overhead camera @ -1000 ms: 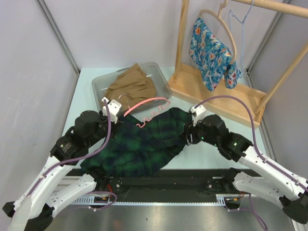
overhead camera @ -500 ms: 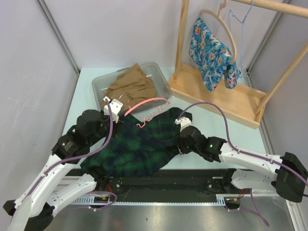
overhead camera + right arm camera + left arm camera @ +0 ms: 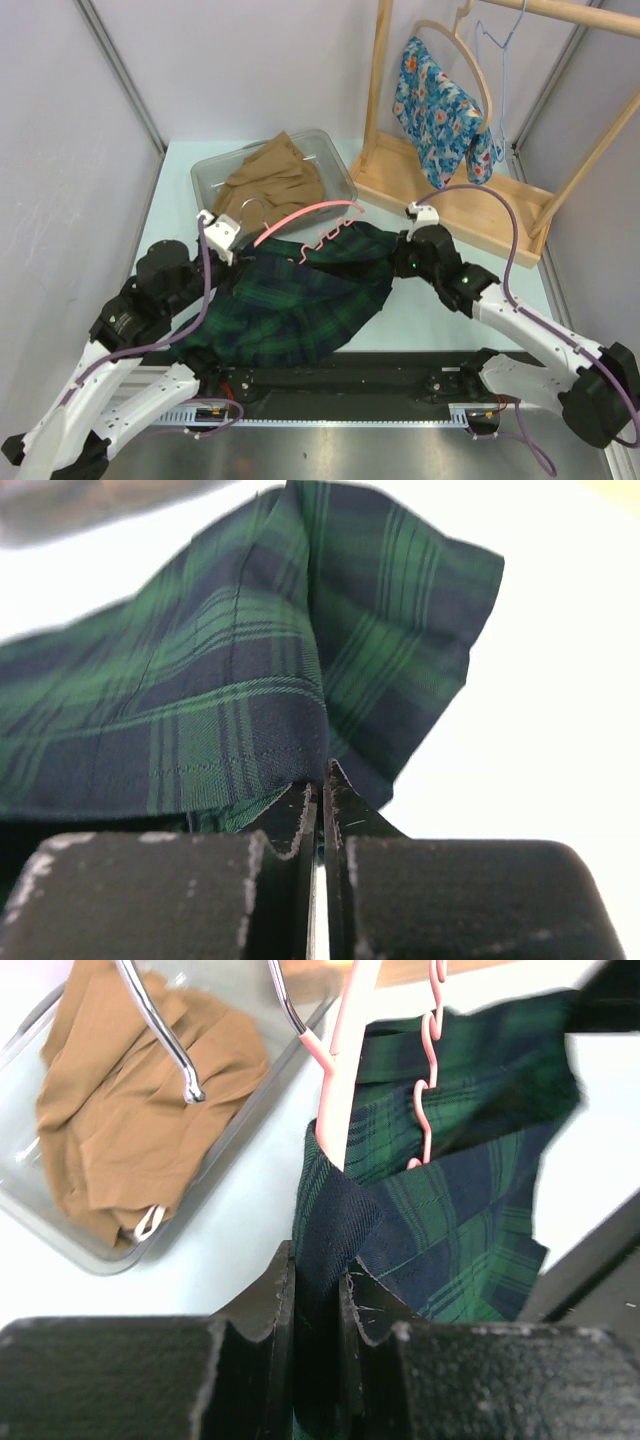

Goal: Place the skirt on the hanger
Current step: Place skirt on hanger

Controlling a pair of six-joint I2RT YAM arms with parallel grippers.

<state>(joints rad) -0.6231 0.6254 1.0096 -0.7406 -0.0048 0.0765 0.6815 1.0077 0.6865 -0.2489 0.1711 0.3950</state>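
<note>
The dark green plaid skirt [image 3: 300, 305] lies spread between both arms, hanging over the table's near edge. A pink hanger [image 3: 300, 215] with a metal hook rests along its top edge; in the left wrist view one pink hanger [image 3: 338, 1080] arm runs down into the skirt [image 3: 470, 1220] waist. My left gripper [image 3: 318, 1282] is shut on a fold of the waistband just below that arm, at the skirt's left corner [image 3: 228, 250]. My right gripper [image 3: 322, 778] is shut on the top edge of the skirt [image 3: 200, 710] at its right corner [image 3: 402, 258].
A clear tray [image 3: 335, 160] holding a tan garment [image 3: 272, 178] sits behind the hanger. A wooden rack [image 3: 450, 205] at the back right carries a floral garment [image 3: 438, 110] on a wooden hanger and a blue wire hanger [image 3: 500, 70]. Grey walls close both sides.
My right gripper reached left over the skirt, then drew back right and shut on its edge, pulling that corner out. My left arm shifted slightly left with the hanger.
</note>
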